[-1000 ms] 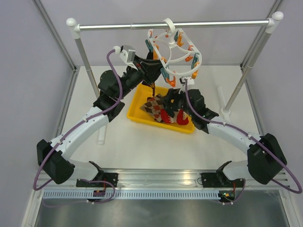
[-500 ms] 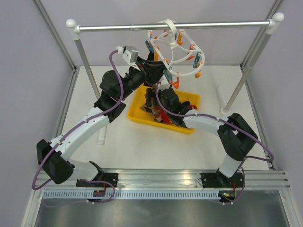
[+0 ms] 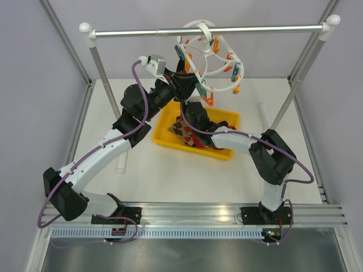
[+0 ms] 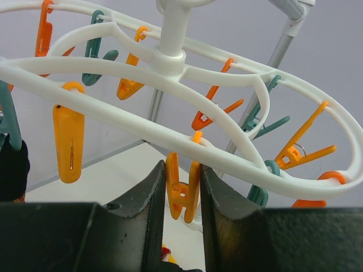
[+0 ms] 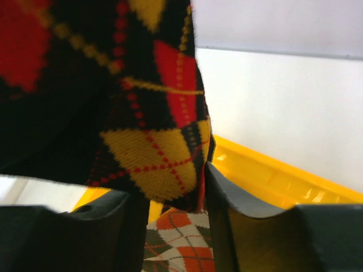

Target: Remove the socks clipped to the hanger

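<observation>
White counter: yellow bin holds freed socks. Your left pincer squeezes an orange peg; right pincer straddles one hanging argyle sock, grip unconfirmed.

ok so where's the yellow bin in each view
top external: yellow bin mid-table, centre of the picture.
left wrist: not clearly in it; the hanger fills it.
right wrist: lower right, its rim beyond the right gripper.
shared: the pale argyle sock lying in the bin, in top external and right wrist.
</observation>
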Tool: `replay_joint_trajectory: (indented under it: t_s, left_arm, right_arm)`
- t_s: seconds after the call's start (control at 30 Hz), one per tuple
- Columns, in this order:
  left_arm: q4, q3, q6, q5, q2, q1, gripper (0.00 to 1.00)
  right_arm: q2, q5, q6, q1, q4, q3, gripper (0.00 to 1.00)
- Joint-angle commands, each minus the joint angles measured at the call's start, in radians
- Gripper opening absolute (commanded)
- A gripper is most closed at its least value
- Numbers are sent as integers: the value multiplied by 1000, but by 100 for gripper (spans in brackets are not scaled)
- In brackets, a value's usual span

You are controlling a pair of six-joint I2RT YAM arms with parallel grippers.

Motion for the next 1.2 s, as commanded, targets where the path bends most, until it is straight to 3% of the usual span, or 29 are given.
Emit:
replay_joint_trajectory:
  t_s: [0.0,0.07,0.13,0.23,0.33,0.37,0.67,0.97,1.17]
  left_arm:
    - [-65,40,22,-99,-22,-9,2]
    - [-76,44,16,-121,-19,-9,2]
    - [-77,44,11,-145,-16,-10,3]
    - [-80,42,8,-161,-11,-12,6]
    - [-83,47,8,-164,-4,-13,15]
    - [-89,53,8,-164,1,-13,23]
    - [-220,122,34,-250,42,-36,46]
    - [-370,208,52,-300,70,-36,49]
    - [-417,171,78,-326,4,-36,53]
  right_arm:
    - [2,10,16,0,51,48,27]
    - [-9,-12,33,1,43,49,5]
    - [-21,-54,43,1,35,48,1]
    - [-60,-132,66,3,40,20,1]
    - [-104,-226,86,6,41,-10,1]
    - [-126,-249,92,6,45,-24,1]
    - [-207,-461,152,18,9,-24,1]
    - [-255,-544,166,38,-24,-38,2]
    - [-307,-553,158,43,-31,-72,2]
